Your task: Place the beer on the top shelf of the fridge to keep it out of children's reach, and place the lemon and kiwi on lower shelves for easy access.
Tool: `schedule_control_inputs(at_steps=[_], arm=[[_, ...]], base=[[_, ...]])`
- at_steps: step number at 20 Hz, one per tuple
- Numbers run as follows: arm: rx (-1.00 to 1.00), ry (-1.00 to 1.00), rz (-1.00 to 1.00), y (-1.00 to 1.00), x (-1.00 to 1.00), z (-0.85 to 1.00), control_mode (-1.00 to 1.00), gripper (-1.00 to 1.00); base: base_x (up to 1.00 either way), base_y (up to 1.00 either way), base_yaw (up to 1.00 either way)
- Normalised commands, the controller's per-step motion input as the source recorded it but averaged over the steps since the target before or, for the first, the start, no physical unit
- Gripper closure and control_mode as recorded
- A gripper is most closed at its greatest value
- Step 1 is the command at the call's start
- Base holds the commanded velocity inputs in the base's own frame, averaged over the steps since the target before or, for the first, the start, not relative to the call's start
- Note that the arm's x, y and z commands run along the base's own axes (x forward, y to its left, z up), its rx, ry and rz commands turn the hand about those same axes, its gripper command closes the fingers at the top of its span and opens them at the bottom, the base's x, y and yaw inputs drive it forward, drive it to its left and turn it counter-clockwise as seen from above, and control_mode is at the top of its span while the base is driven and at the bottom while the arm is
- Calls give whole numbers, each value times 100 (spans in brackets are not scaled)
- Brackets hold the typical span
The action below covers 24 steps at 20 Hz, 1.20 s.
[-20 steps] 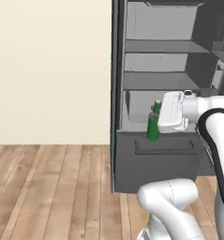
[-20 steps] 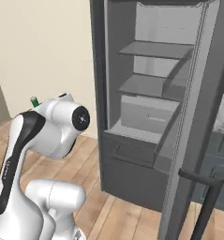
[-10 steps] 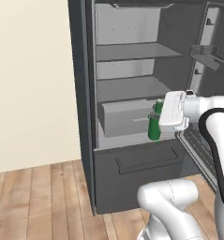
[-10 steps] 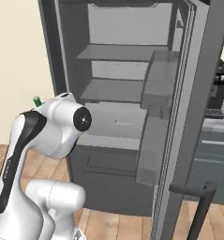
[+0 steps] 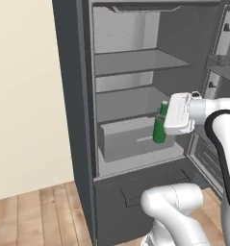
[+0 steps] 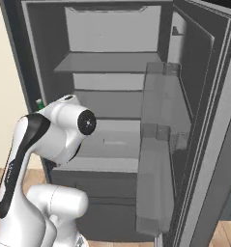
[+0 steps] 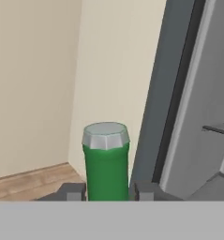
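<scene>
Beer [image 5: 159, 129] sits clamped in my gripper [image 5: 165, 126], upright, cap up. I grip it round the neck so the body hangs clear below and can be set down base-first on a shelf. In the hand view the neck [image 7: 107, 164] rises between my two dark fingertips [image 7: 72, 191], which press on both sides of it; no gap shows. Green glass, smooth and glossy, slim round body, long narrow neck, dull grey faceted cap [image 7: 106, 135]. Likely slippery, so a tight hold makes sense.

Just behind the bottle, at about gripper height, is the pale grey drawer [image 5: 131, 139]: boxy, matte, with a handle slot. Below it is a flat pale floor panel. The bottle is in front of the fridge [image 5: 80, 120] opening, not yet inside, as far as I can judge.

Above my gripper and further in is a lower shelf [image 5: 123, 101], a thin flat grey panel as wide as the interior. Higher again is the top shelf [image 5: 135, 61], same flat matte panel, bare. That's the target, so the bottle needs lifting well up, then going in.

Fridge shell is dark grey and plain. Off to my right the open door [image 6: 204, 125] carries translucent bins [image 6: 158, 159]. Beyond the cap: beige wall [image 7: 33, 75] and a wood plank floor [image 5: 34, 216].
</scene>
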Motion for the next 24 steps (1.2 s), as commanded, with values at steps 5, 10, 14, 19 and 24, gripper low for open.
schedule_control_inputs(at_steps=[5, 10, 14, 19, 24], arm=[[0, 0, 0, 0, 0, 0, 100, 100], [0, 0, 0, 0, 0, 0, 100, 100], [0, -19, -17, 0, 13, 9, -100, 100], [0, -20, -13, 0, 6, 47, -100, 100], [0, -8, -6, -4, 15, 73, -100, 100]], base=[[67, 33, -20], [39, 3, -21], [0, 0, 0], [0, 0, 0], [0, 0, 0]])
